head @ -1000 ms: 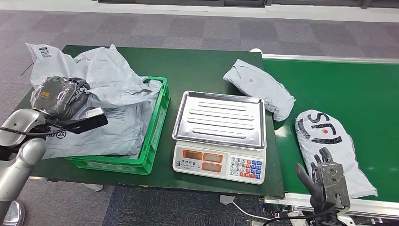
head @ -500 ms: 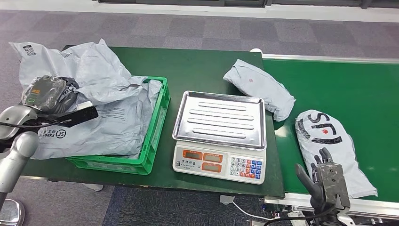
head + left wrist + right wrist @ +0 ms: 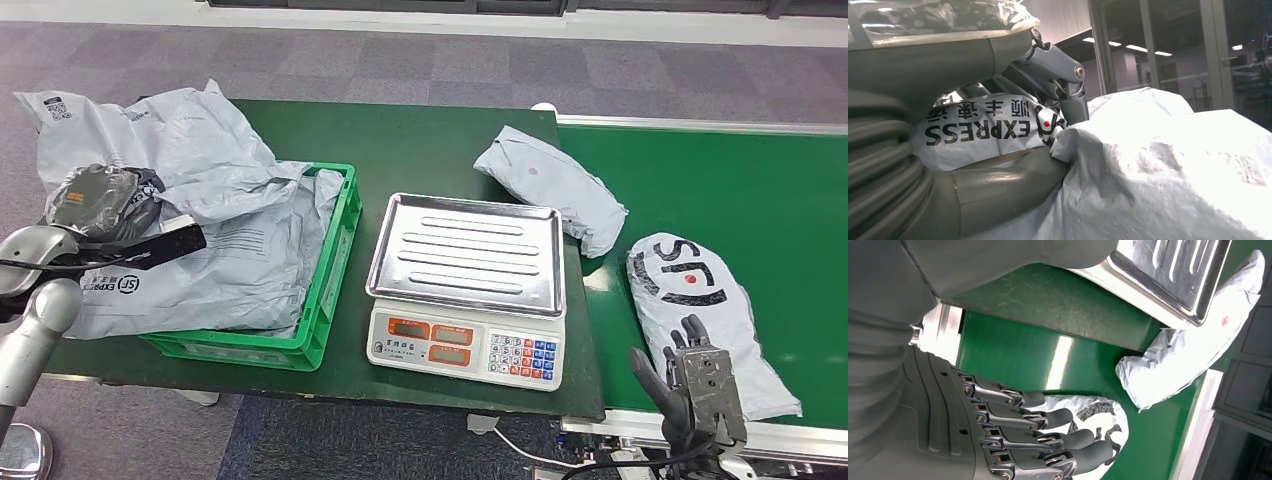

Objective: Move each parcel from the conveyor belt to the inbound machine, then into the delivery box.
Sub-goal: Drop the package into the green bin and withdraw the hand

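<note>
While my left hand (image 3: 100, 205) grips a grey parcel (image 3: 215, 215) between thumb and fingers (image 3: 1068, 97), that parcel lies draped over the green crate (image 3: 335, 270), partly hanging out on its far side. My right hand (image 3: 690, 385) is low at the near edge of the conveyor belt (image 3: 720, 190), open, fingers straight and holding nothing. Just beyond its fingertips lies a parcel with black letters (image 3: 700, 310). Another, crumpled parcel (image 3: 550, 185) lies farther, partly on the belt and partly on the green table (image 3: 420, 150). Between crate and belt stands the scale (image 3: 465, 290), its steel tray bare.
</note>
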Robot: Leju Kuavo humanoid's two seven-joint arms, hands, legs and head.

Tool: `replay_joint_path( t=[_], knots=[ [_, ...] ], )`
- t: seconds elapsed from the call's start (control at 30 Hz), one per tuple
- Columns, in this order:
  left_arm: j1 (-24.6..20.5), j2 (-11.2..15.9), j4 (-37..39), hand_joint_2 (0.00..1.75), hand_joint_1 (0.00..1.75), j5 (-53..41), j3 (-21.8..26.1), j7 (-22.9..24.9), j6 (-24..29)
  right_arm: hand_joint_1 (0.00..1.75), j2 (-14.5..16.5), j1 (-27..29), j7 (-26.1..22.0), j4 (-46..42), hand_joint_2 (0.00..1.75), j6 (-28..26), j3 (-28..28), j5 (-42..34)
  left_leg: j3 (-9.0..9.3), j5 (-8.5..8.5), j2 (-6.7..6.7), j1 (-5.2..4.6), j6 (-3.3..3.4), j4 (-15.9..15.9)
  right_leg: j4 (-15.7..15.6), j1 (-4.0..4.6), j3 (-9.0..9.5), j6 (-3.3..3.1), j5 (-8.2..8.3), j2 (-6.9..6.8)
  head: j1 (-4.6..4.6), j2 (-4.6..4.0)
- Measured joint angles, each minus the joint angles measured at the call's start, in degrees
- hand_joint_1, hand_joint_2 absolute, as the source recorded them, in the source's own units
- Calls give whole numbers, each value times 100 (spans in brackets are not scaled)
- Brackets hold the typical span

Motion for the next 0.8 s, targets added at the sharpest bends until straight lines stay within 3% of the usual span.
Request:
replay_joint_path(
  t=[0.8],
  knots=[
    [-321,-98,428,175,175,-122,-11,-18,-10,0,15,83,-31,24,175,7,-15,-3,0,0,4,0,0,0,0,0,-4,0,0,2,-1,0]
  ],
)
